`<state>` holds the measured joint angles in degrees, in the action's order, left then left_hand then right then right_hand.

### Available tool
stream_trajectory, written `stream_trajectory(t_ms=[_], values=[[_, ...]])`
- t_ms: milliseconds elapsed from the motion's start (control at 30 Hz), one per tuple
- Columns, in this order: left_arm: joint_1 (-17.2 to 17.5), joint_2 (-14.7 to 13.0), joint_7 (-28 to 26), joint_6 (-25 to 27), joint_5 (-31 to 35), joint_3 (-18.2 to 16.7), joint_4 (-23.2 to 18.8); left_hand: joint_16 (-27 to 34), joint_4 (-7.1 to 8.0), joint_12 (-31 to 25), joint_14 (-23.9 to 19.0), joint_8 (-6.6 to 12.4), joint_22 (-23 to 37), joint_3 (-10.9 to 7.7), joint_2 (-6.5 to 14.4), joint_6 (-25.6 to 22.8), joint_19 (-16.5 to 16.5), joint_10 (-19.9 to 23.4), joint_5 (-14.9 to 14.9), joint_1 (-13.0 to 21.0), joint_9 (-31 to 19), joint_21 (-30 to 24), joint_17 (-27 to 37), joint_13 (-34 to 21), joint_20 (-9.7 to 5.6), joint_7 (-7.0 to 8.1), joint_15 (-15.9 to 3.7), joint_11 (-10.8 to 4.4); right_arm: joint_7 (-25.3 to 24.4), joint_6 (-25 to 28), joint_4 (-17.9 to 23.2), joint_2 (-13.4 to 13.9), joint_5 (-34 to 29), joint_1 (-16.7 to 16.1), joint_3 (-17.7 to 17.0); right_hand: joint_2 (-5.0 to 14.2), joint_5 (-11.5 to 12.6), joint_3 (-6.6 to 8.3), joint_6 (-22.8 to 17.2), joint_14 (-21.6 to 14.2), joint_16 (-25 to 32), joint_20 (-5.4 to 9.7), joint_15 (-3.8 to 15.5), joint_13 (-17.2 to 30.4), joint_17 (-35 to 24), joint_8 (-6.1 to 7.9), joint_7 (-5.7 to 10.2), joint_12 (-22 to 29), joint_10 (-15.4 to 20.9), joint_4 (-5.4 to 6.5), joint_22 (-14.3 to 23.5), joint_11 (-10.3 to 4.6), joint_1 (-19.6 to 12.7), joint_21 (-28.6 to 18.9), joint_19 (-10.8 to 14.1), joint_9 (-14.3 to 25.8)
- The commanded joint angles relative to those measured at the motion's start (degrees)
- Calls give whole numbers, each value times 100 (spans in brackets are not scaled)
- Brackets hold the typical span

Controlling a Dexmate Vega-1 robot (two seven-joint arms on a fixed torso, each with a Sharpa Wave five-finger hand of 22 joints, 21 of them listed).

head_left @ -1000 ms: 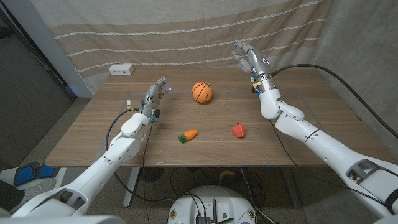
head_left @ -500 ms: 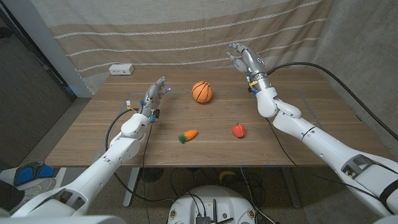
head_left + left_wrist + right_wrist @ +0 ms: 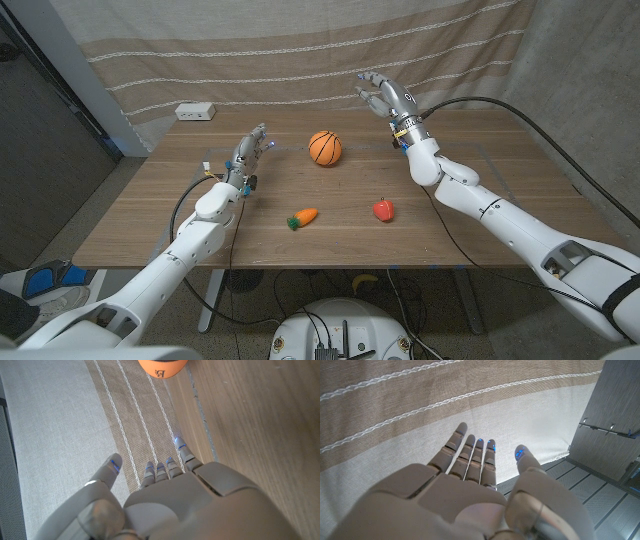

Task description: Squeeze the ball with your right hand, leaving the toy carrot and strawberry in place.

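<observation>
Power strip (image 3: 195, 112): white, far-left corner of the table (image 3: 140, 215), against the striped curtain (image 3: 300, 50).
Left hand (image 3: 247, 152): left of centre, low over the wood, fingers straight and apart, holding nothing. Left wrist view gives the palm side of the hand (image 3: 165, 505) with the fingers extended toward the curtain.
Ball (image 3: 324, 148): orange with black seams, far centre of the table, well apart from both hands. Left wrist view catches only its lower edge (image 3: 162, 367), beyond the fingertips.
Toy carrot (image 3: 303, 217): near centre, green end toward the left, lying on its side.
Strawberry (image 3: 383, 210): red, right of the carrot, apart from it.
Right hand (image 3: 385, 94): raised above the far edge, right of the ball, fingers spread, empty. Right wrist view shows its palm side against the curtain, fingers splayed.
</observation>
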<state>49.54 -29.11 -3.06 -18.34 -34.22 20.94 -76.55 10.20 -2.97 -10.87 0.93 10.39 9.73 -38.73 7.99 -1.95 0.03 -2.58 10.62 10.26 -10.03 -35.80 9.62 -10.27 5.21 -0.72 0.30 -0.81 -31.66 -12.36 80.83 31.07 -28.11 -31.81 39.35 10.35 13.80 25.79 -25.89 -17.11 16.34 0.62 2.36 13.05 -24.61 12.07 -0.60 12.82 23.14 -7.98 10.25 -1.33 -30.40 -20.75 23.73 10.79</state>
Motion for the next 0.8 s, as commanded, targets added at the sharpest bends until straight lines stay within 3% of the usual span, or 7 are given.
stream_trajectory(t_ms=[33, 800], values=[[36, 12, -50, 14, 11, 3, -46, 23, -40, -40, -11, 13, 21, 4, 97, -38, 51, -14, 0, -52, -4, 9, 11, -17, 7, 12, -4, 35, 226, -180, -183, -62, -32, 187, 147, -12, 38, 23, -38, -47, 26, -9, 241, 3, -9, -1, 37, -2, 58, -22, 32, -3, -44, 10, 36, 25], [146, -15, -87, -32, 9, -27, -153, 23, -63, -39, -16, 11, 23, 3, 101, -43, 69, -14, 1, -66, -5, 50, 9, -17, 11, 7, 2, 41, 711, -342, -556, -272, -28, 567, 444, -13, 47, 23, -57, -21, 34, -5, 250, 7, -15, -12, 48, -11, 64, -31, 33, -3, -73, 24, 37, 28]])
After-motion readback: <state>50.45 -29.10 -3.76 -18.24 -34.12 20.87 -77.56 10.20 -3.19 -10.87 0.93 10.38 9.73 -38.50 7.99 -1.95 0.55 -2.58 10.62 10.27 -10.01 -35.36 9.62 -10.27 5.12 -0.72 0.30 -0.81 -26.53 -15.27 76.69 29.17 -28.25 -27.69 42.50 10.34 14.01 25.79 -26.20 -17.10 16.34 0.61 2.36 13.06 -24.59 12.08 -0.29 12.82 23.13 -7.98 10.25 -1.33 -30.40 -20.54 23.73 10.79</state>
